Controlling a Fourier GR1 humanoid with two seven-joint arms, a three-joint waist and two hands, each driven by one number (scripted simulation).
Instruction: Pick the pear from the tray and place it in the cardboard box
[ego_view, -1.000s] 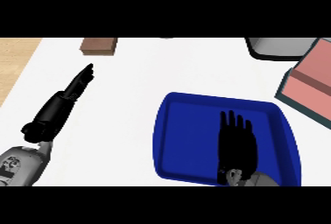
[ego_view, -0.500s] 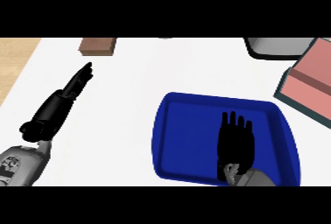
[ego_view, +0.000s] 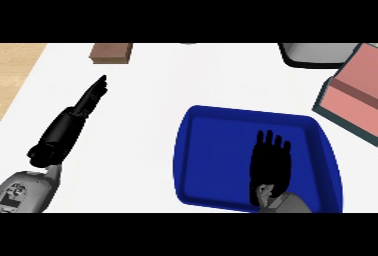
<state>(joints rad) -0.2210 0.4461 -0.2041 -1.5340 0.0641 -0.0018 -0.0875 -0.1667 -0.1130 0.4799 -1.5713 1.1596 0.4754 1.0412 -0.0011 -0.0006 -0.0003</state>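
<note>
**White surface, blue tray, flat hand above it**

White surface (ego_view: 184, 90) from steeply above, blue tray (ego_view: 214, 150) low and right as landmark. Over tray's floor, right hand (ego_view: 270, 155) flat, palm down, fingers straight and spread, grasping nothing visible; probably poised there for the pear. No pear in sight: perhaps hidden beneath that hand, so colour and shape impossible to tell. Right of tray, pinkish cardboard box (ego_view: 354, 95) with dark edging, close by for a short carry. Well left of tray, left hand (ego_view: 74, 122) resting, fingers straight, out of the way. Beyond tray, brown block (ego_view: 112, 52) and grey pot (ego_view: 317, 54).
</note>
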